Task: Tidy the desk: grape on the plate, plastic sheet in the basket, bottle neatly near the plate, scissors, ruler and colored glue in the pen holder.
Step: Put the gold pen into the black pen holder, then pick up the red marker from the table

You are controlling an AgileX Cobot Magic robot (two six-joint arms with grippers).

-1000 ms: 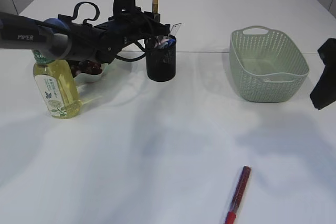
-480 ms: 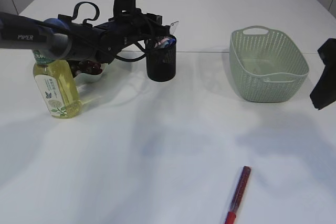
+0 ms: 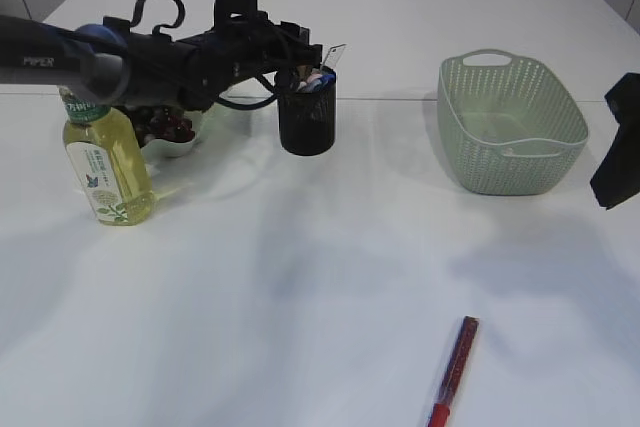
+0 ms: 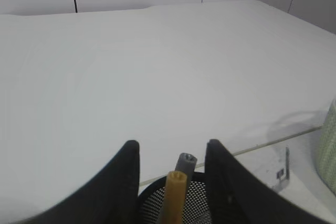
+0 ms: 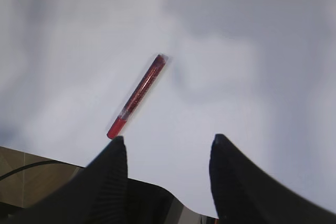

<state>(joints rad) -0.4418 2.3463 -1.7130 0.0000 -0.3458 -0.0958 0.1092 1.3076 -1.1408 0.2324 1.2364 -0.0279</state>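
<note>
Bright, even light w/ soft shadows; wrist views slightly blurry.

The pen holder [image 3: 306, 117] was black perforated mesh, matt. Left of it, the bottle [image 3: 107, 169] was clear glossy plastic holding yellow liquid, with a paper-like label. Right of it, the basket [image 3: 511, 127] was pale green matt plastic in a woven pattern. The colored glue [image 3: 453, 372] was glossy red. The table [image 3: 300, 287] was smooth matt white.

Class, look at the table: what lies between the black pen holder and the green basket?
Nothing: between the pen holder and the basket only bare white table shows, seen in the exterior view.
</note>
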